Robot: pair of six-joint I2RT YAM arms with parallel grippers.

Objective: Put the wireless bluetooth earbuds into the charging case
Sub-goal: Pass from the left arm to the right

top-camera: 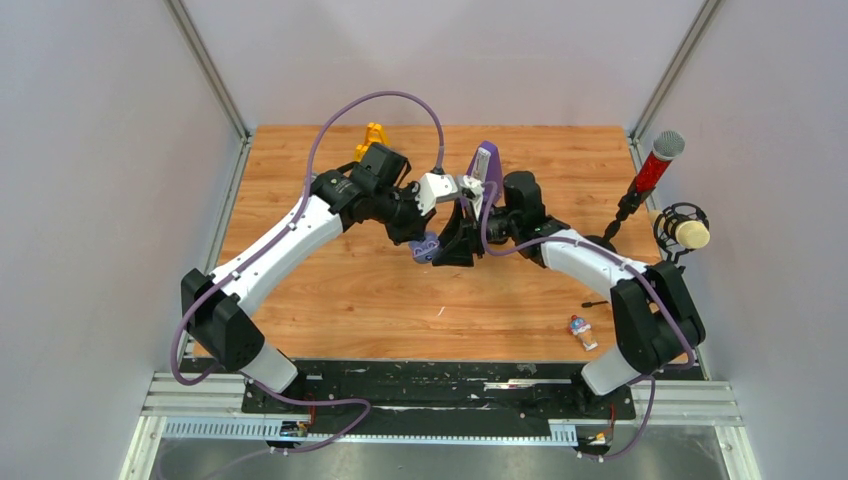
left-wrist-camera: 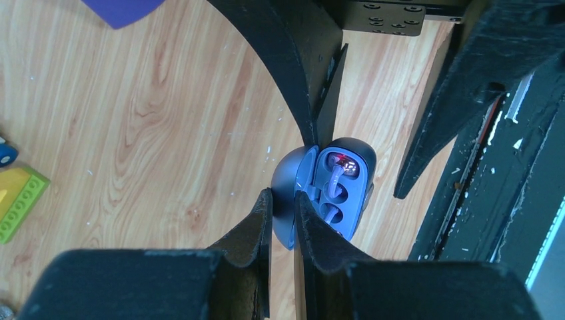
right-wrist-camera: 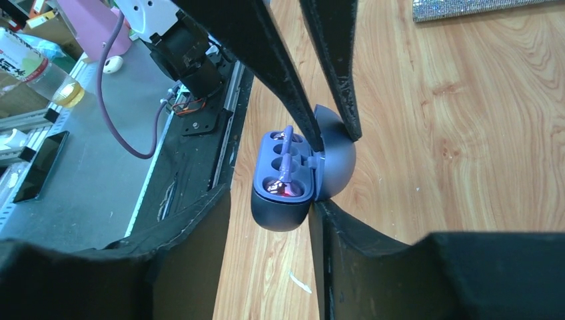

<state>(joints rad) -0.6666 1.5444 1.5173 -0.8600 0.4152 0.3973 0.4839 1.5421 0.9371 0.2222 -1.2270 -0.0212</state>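
This looks to me like the seating stage. The charging case (right-wrist-camera: 288,215) is open near the middle of the table (top-camera: 330,295), a touch toward 12 o'clock, and the left gripper holds it up well above the wood. One earbud (right-wrist-camera: 283,189) sits in the end well of the tray, glowing red. A thin purplish stalk (right-wrist-camera: 286,157) lies along the other wells. I can't say whether it belongs to the second bud, and I see no loose bud on the wood. The left gripper (left-wrist-camera: 283,200) has its fingers pressed together on the edge of the flipped-back lid (right-wrist-camera: 336,157). The right gripper (right-wrist-camera: 270,200) is part-spread, with a finger either side of the case body. One finger seems to be against the hinge side, and the other has a clear gap. I'd guess the next move is for the right jaws to take the body, or to press a bud home. Either needs a gentle, square squeeze, because a sideways shove could twist the case out of the left pinch or flip the lid closed. The left arm rises from 7 o'clock, arcs round by 10 o'clock and points its wrist toward 3 o'clock. The right arm mirrors it from 5 o'clock round by 2 o'clock, wrist aimed toward 9 o'clock. The two tools meet nose to nose over the case.
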